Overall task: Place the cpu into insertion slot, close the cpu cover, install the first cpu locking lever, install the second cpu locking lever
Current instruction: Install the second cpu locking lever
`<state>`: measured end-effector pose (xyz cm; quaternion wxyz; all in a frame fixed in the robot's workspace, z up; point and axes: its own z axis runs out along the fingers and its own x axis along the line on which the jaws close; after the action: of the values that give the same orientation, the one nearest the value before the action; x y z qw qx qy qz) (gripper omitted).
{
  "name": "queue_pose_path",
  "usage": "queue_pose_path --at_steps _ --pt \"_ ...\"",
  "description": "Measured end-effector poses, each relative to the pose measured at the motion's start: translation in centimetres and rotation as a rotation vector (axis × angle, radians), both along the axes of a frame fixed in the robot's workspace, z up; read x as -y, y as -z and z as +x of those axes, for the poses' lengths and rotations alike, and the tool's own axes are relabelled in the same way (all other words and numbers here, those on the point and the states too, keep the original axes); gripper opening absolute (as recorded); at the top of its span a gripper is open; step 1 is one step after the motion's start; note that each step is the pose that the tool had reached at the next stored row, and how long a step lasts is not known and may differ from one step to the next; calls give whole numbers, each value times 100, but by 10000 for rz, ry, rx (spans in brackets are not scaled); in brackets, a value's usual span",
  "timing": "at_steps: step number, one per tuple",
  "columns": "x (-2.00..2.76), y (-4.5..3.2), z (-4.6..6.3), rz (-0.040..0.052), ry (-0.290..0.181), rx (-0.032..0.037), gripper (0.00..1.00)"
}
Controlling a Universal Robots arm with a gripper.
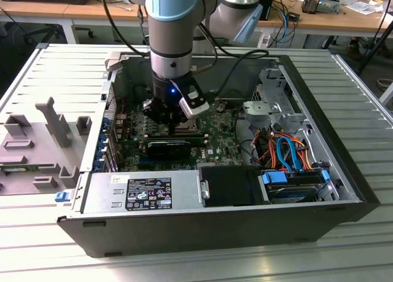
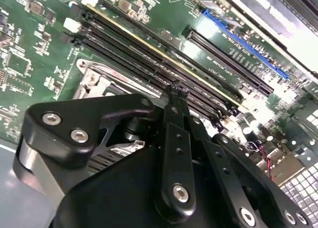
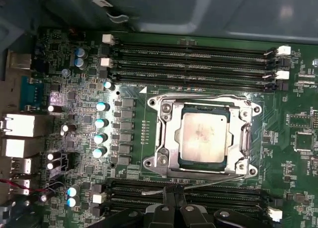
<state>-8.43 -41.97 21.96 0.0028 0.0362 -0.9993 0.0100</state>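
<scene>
In the first wrist view the cpu [image 3: 201, 136], a dull silver square, lies in the insertion slot [image 3: 247, 169]. The cpu cover [image 3: 166, 138], a silver frame, lies flat around it. A thin wire locking lever [image 3: 213, 181] slants out from the socket over the neighbouring memory slots, standing off from the socket edge. My gripper [image 3: 170, 189] has its black fingertips pinched together right at this lever, touching it. In the second wrist view the gripper [image 2: 174, 87] tapers to a shut tip just beside the socket's corner [image 2: 94, 79]. The exterior view has the gripper [image 1: 175, 119] low over the motherboard.
Long black memory slots [image 3: 194, 54] flank the socket on two sides, and a blue slot [image 2: 243, 44] lies further off. The open computer case holds a power supply [image 1: 138, 193], a drive bay with blue clips [image 1: 291, 184] and loose cables [image 1: 282, 150]. Grey fixtures [image 1: 55, 122] stand at the exterior view's left.
</scene>
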Motion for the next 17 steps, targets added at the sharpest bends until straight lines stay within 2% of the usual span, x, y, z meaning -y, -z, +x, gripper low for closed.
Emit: queue_pose_path --at_steps 7,11,17 --pt "0 6 -141 1 -45 6 11" --pt "1 15 -152 -2 -531 4 11" --pt "-15 26 -203 -1 -605 4 11"
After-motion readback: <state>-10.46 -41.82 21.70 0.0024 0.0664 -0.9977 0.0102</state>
